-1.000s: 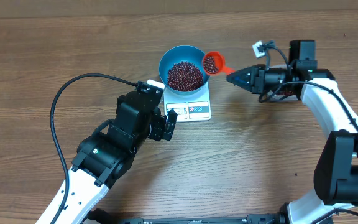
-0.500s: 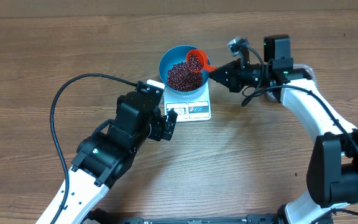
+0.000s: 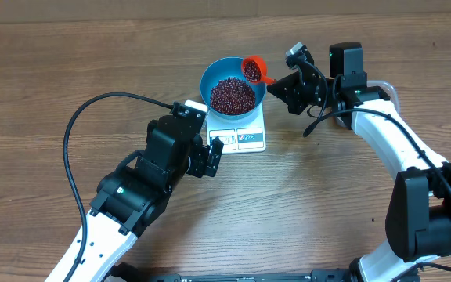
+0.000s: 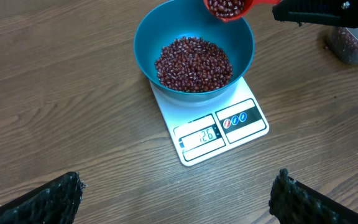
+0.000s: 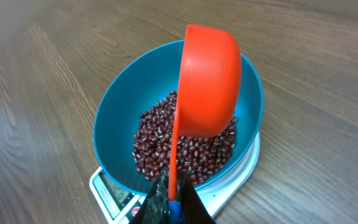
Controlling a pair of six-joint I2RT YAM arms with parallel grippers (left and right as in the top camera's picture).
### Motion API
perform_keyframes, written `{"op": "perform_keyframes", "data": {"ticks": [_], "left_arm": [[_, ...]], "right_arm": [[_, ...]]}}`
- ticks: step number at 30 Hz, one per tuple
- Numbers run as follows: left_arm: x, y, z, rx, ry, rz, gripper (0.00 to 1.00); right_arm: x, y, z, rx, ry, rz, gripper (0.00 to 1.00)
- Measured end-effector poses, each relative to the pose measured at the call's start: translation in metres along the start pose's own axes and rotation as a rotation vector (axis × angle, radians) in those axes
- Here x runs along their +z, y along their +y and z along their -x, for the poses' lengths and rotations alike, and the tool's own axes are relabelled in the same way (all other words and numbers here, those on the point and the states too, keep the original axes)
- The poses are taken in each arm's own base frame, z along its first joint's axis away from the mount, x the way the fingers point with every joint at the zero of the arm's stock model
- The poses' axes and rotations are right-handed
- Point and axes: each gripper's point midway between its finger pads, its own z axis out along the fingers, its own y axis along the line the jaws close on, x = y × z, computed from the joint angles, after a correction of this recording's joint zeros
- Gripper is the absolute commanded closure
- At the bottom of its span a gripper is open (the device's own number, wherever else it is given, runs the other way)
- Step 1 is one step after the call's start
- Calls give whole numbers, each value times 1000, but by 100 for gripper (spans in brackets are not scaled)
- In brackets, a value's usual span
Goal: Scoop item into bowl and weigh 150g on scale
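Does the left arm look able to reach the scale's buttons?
Probably yes: the left end effector hangs open near the scale, its buttons uncovered; the scoop is over the bowl, farther off.

The counter (image 3: 45,63) is of brown wood grain, with the lines of the boards running from left to right and some darker streaks in them. Along its far edge, at the top of the overhead view, runs a paler beige strip (image 3: 131,6). In the left wrist view a clear container (image 4: 352,45) with dark red content stands on the counter, cut off by the right edge.
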Motion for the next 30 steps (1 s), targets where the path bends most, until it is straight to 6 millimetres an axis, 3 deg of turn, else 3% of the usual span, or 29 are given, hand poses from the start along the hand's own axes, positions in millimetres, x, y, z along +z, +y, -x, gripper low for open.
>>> {"op": "perform_keyframes", "data": {"ticks": [12, 30], "left_arm": [[0, 0, 0, 0, 0, 0, 0], [0, 0, 0, 0, 0, 0, 1]], "right_arm": [[0, -1, -2, -173, 7, -7, 96], [0, 0, -4, -192, 18, -4, 96]]}}
